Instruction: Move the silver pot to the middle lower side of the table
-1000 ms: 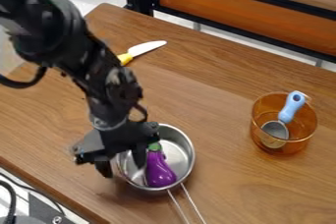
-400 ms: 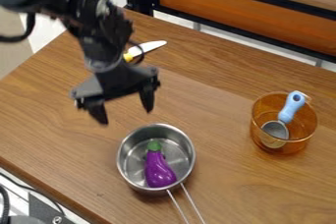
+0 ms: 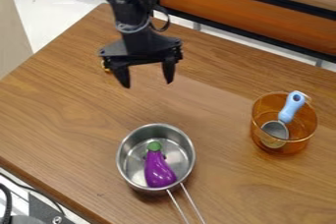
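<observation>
Away from the round silver metal pot (image 3: pixel 176 150), toward the view's top edge, the black two-finger gripper (image 3: pixel 149 84) has moved. Its jaws stand wide apart, gripping nothing. The pot rests on the brown wooden surface (image 3: pixel 242 186) at the view's lower middle, a glossy purple eggplant (image 3: pixel 158 170) with a green top lying inside.

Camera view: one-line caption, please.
Open gripper above a wooden table, silver pot holding a purple eggplant nearer the camera.
</observation>
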`<state>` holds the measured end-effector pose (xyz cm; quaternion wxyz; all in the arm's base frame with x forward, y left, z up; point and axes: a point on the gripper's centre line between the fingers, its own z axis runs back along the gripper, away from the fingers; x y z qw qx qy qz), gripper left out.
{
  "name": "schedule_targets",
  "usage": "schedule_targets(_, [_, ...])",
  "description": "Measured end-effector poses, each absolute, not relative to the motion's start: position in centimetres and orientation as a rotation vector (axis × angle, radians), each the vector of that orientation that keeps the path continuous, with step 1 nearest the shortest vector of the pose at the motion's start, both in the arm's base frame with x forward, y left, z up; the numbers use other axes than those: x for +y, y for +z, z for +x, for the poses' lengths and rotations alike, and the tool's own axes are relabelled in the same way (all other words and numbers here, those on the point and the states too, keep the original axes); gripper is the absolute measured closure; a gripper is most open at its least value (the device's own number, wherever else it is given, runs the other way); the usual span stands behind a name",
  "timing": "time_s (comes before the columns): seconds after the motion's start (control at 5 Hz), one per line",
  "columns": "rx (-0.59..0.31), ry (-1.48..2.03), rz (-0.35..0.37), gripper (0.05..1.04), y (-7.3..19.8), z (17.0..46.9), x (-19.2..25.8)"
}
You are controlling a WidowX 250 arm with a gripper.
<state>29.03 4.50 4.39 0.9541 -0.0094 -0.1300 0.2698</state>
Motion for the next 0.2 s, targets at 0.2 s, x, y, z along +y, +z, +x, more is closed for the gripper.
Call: schedule_targets(0.2, [-0.272, 0.395, -0.025, 0.088, 3.65, 31.36, 2.38])
